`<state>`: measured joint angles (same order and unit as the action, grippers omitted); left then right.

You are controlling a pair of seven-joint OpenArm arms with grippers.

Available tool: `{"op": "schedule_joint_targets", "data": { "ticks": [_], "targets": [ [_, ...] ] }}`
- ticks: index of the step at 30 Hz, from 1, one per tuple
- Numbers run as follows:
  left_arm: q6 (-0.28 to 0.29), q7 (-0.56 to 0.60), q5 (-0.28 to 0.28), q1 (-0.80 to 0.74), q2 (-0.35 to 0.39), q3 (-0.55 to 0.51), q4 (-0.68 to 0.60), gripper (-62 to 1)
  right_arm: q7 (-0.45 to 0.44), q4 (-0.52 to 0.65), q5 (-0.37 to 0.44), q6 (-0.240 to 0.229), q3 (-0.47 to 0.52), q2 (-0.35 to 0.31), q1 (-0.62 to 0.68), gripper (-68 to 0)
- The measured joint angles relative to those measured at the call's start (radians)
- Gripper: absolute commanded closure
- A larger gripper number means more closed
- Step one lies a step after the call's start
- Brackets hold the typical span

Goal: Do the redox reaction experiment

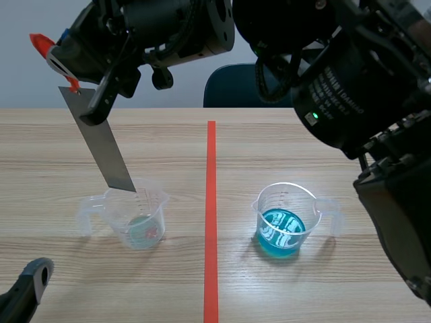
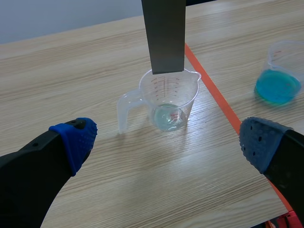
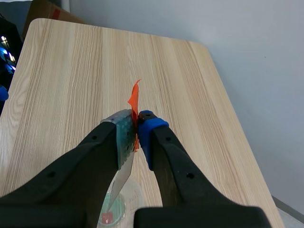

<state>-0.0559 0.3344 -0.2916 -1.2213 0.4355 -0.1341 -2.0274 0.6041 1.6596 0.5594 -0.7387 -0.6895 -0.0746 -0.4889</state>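
Our raised right gripper [image 3: 136, 128] is clamping the strip [image 1: 102, 145], apparently just over the beaker [image 1: 153, 210]; our left gripper [image 2: 166, 141] is gaping open.

Light wood-grain tabletop [image 1: 350, 134] w/ orange-red tape line [image 1: 211, 168] running near edge to far edge, approx. mid-table. Dark blue chair back [image 1: 229, 87] just beyond far edge, approx. centre. Grey wall [image 1: 27, 81] behind. Brown cardboard box [image 3: 45, 9] past one rounded corner.
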Motion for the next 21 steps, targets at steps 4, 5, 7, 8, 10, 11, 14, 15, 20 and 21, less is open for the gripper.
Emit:
{"op": "schedule_joint_targets", "data": {
  "ticks": [4, 5, 7, 8, 10, 11, 14, 15, 20, 21],
  "targets": [
    [0.000, 0.000, 0.000, 0.000, 0.000, 0.000, 0.000, -62.3, -0.005, 0.000, -0.008, 0.000, 0.000, 0.000, 0.002, -0.8],
    [0.000, 0.000, 0.000, 0.000, 0.000, 0.000, 0.000, -62.3, -0.008, 0.000, -0.008, 0.000, 0.000, 0.000, 0.002, -0.8],
    [0.000, 0.000, 0.000, 0.000, 0.000, 0.000, 0.000, -62.3, -0.016, 0.000, -0.008, 0.000, 0.000, 0.000, 0.002, -0.8],
    [0.000, 0.000, 0.000, 0.000, 0.000, 0.000, 0.000, -62.3, -0.020, 0.000, -0.008, 0.000, 0.000, 0.000, 0.002, -0.8],
    [0.000, 0.000, 0.000, 0.000, 0.000, 0.000, 0.000, -62.3, -0.038, -0.004, -0.016, 0.000, 0.000, 0.000, 0.002, -0.8],
    [0.000, 0.000, 0.000, 0.000, 0.000, 0.000, 0.000, -62.3, -0.048, -0.011, -0.020, 0.000, 0.000, 0.000, 0.002, -0.8],
    [0.000, 0.000, 0.000, 0.000, 0.000, 0.000, 0.000, -62.3, -0.079, -0.050, -0.043, 0.000, 0.000, 0.000, 0.002, -0.8],
    [0.000, 0.000, 0.000, 0.000, 0.000, 0.000, 0.000, -62.3, -0.085, -0.065, -0.054, 0.000, 0.000, 0.000, 0.002, -0.8],
    [0.000, 0.000, 0.000, 0.000, 0.000, 0.000, 0.000, -62.3, -0.154, -0.140, -0.089, 0.000, 0.000, 0.000, 0.002, -0.8],
    [0.000, 0.000, 0.000, 0.000, 0.000, 0.000, 0.000, -62.3, -0.172, -0.155, -0.106, 0.000, 0.000, 0.000, 0.002, -0.8]
  ]
}}
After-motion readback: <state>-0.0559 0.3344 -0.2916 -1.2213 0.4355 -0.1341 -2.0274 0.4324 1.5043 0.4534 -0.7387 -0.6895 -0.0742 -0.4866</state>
